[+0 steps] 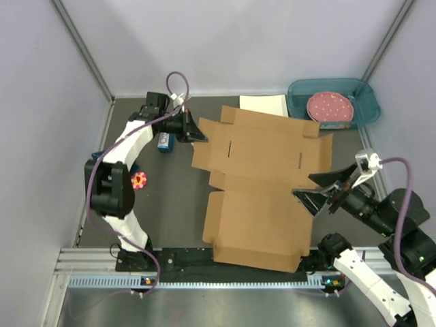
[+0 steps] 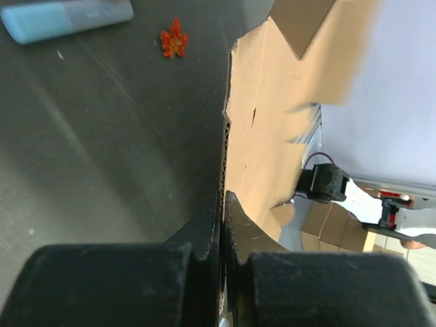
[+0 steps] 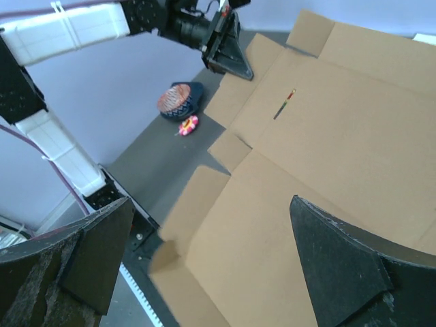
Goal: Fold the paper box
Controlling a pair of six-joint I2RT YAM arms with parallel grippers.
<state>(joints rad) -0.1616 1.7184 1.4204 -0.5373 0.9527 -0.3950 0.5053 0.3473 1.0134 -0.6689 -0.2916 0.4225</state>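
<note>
— Any containers?
— One, a teal tray [image 1: 363, 102] in the far right corner of the table [image 1: 170, 211]. A pink disc [image 1: 330, 106] with white dots lies in it, over something pale that barely shows.
— Anything to read?
— Not that I can make out. The blue pack [image 1: 165, 142] just beside the left gripper [image 1: 195, 133] may carry print, but it is too small to tell. The box [image 1: 262, 184] is plain brown cardboard.
— Where is the box?
— Mid-table, between the arms, spread out unfolded. Its near edge reaches the rail by the arm bases, and its far edge covers part of a white square [image 1: 262, 103].
— And the hands?
— The left gripper is pinched tight on the edge of the box's far left flap. Its wrist view shows the cardboard clamped between both fingers [image 2: 197, 231]. The right gripper [image 1: 319, 189] stands wide at the box's right edge, one finger over the cardboard, holding nothing. Whether it touches the sheet I cannot tell.
— Anything else down there?
— A small red and yellow flower [image 1: 138, 180] on the table left of the box, near the left arm's elbow, apart from the blue pack.
</note>
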